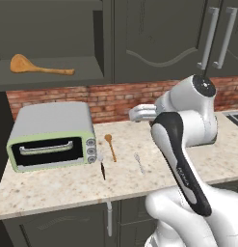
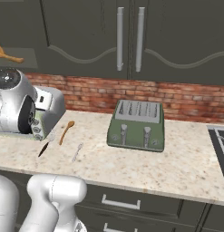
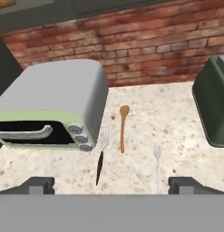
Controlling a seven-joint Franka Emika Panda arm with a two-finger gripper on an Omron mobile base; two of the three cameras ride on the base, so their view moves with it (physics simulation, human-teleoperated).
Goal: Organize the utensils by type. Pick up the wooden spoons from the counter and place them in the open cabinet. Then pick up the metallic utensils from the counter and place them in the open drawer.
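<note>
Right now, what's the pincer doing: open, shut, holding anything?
Pincer: open wide, holding nothing, above the counter near the small wooden spoon.

Shelf: big spoon lies in the open cabinet, up left, above the oven.
Oven: on the surface, left end, against the brick wall.
Dark-handled fork: just right of the oven's front corner; its upper end seems to touch the oven, hard to tell.
Small spoon: right of the dark-handled fork, a little further back, apart from it.
Fork: right of the spoon, nearer the front edge.
Toaster: well right of the fork, towards the wall.
Tool: above the surface, before the two forks.
</note>
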